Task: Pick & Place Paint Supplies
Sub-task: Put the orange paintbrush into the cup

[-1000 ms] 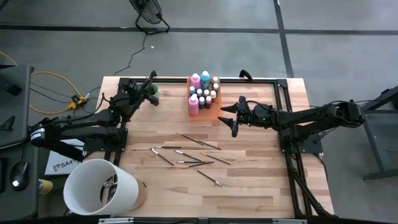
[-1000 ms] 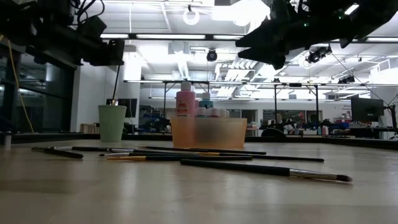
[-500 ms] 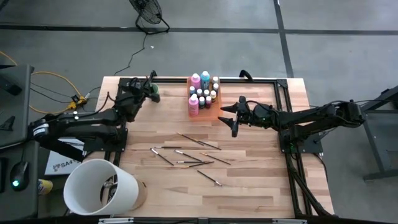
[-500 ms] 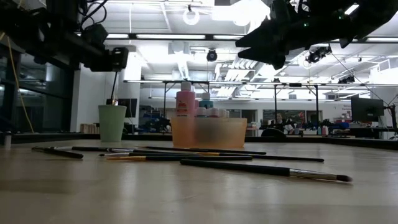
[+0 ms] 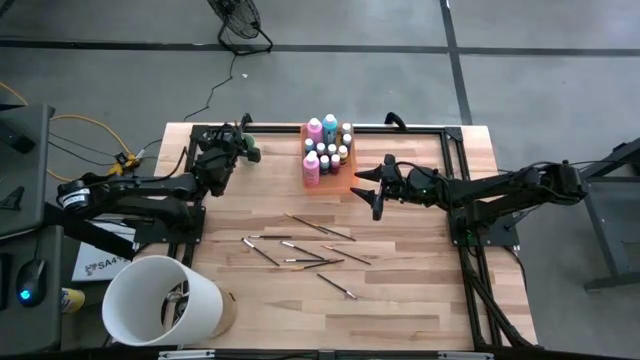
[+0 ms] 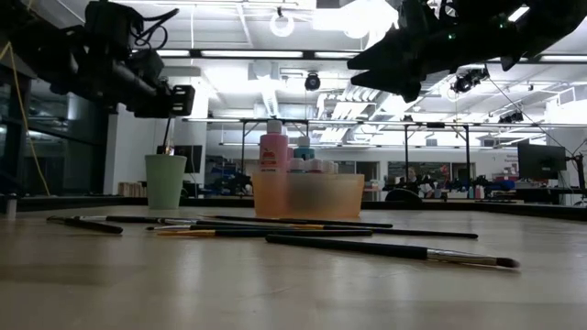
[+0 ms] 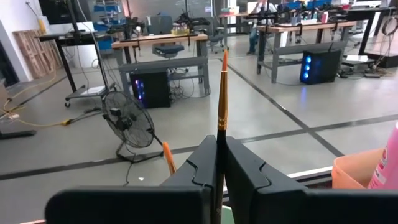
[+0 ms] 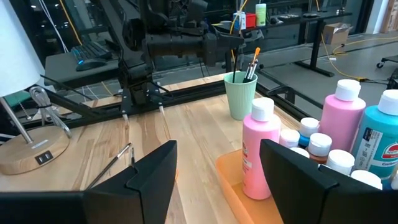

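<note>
I see the left gripper [image 7: 219, 163] pinching a brush [image 7: 221, 93] upright, directly above the mint-green cup [image 6: 165, 181] (two brushes already inside). Right gripper [image 5: 372, 187] hangs wide open beside the orange tray [image 5: 305, 172].

Brush [image 7: 221, 93] handle hidden (between claw fingers)

I see the cup [image 5: 247, 150] left of the tray [image 5: 306, 163], which holds the bottles [image 5: 326, 147]. Loose brushes [image 5: 303, 245] lie on the table [image 5: 400, 290] in front of both.
</note>
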